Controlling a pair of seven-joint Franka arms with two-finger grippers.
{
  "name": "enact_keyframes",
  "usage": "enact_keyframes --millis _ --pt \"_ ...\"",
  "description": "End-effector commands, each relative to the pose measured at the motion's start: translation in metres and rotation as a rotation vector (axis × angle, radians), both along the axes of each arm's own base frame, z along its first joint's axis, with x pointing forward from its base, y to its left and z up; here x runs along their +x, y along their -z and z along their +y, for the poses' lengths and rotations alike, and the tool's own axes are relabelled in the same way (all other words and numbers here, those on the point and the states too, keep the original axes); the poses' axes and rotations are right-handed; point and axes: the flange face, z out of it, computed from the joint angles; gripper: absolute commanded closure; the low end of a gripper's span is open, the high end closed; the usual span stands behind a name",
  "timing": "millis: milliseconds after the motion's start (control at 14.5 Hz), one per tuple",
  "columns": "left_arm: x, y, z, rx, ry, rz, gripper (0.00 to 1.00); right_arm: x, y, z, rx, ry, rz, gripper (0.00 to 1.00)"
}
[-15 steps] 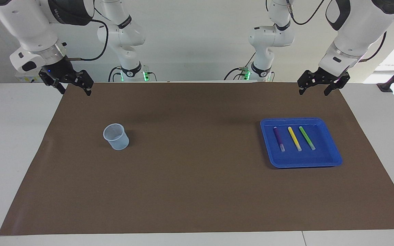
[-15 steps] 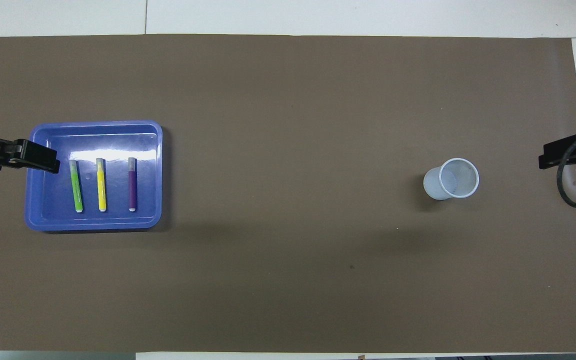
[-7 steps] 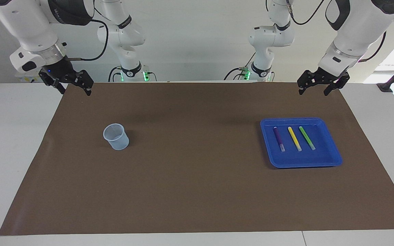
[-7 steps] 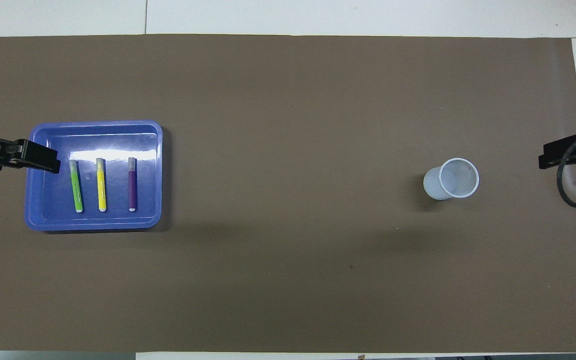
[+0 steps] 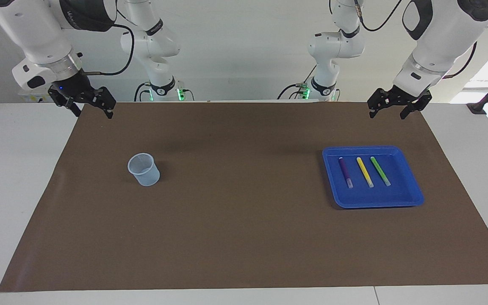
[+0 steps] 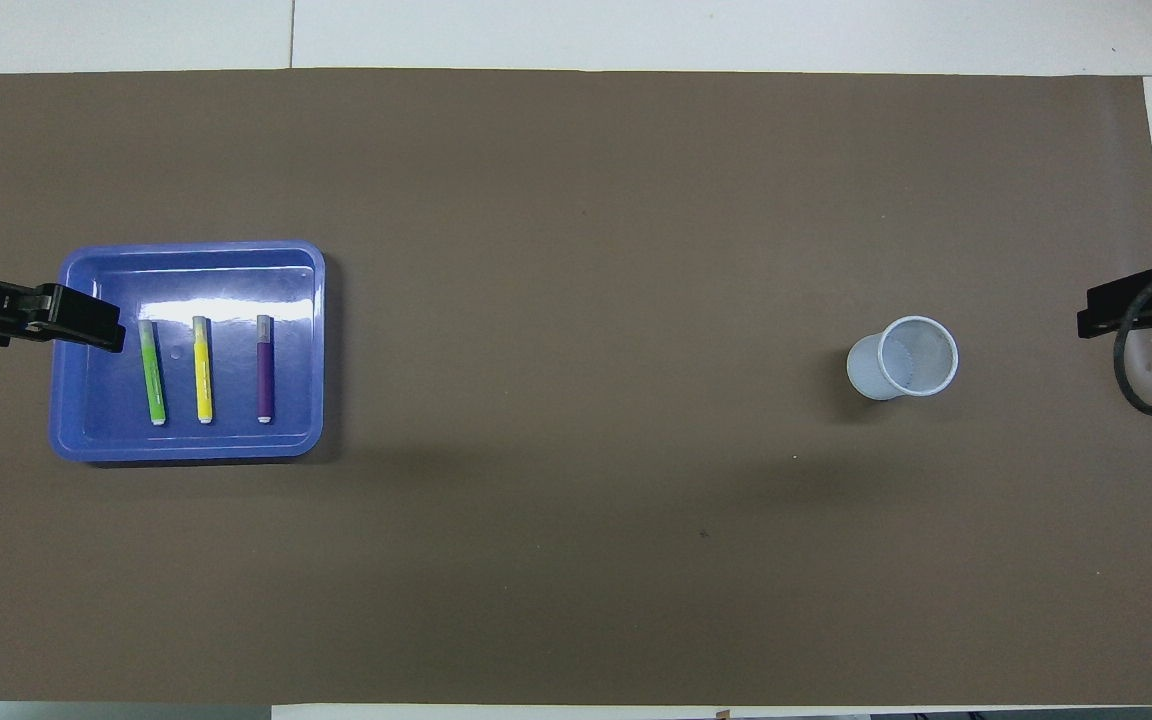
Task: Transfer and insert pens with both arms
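Observation:
Three pens lie side by side in a blue tray point(image 5: 411, 195) toward the left arm's end: purple point(image 5: 345, 172), yellow point(image 5: 364, 171) and green point(image 5: 380, 170). They also show in the overhead view as purple point(image 6: 264, 368), yellow point(image 6: 202, 370) and green point(image 6: 152, 372). My left gripper point(image 5: 387, 114) is open and empty, raised over the mat's edge by the robots. My right gripper point(image 5: 93, 113) is open and empty, raised over the mat's edge at the right arm's end. A pale translucent cup point(image 5: 143, 169) stands upright there, also seen from overhead point(image 6: 904, 357).
A brown mat point(image 5: 244, 237) covers most of the white table. Two slimmer white arms with green-lit bases point(image 5: 165, 91) stand at the table's edge between my arms. The tray's rim point(image 6: 186, 250) shows in the overhead view.
My left gripper has shifted very slightly above the mat's edge. The right arm, the pens, the tray and the cup have not moved.

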Motion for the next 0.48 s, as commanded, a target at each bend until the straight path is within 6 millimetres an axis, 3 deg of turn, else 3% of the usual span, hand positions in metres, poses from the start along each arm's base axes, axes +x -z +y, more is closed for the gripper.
enact_keyframes --millis 0,137,275,412 --pt "-0.020 0.015 0.007 -0.011 -0.019 0.011 0.00 -0.002 0.000 -0.002 0.015 -0.014 0.001 0.00" --pt "-0.027 0.034 0.008 -0.014 -0.019 -0.036 0.00 -0.002 0.000 -0.002 0.015 -0.014 0.001 0.00" --pt "-0.034 0.051 0.029 -0.014 -0.052 -0.048 0.00 -0.002 0.000 -0.002 0.015 -0.014 0.001 0.00" --pt "-0.033 0.067 0.034 -0.013 -0.059 -0.025 0.00 -0.002 0.000 -0.002 0.015 -0.014 0.001 0.00"
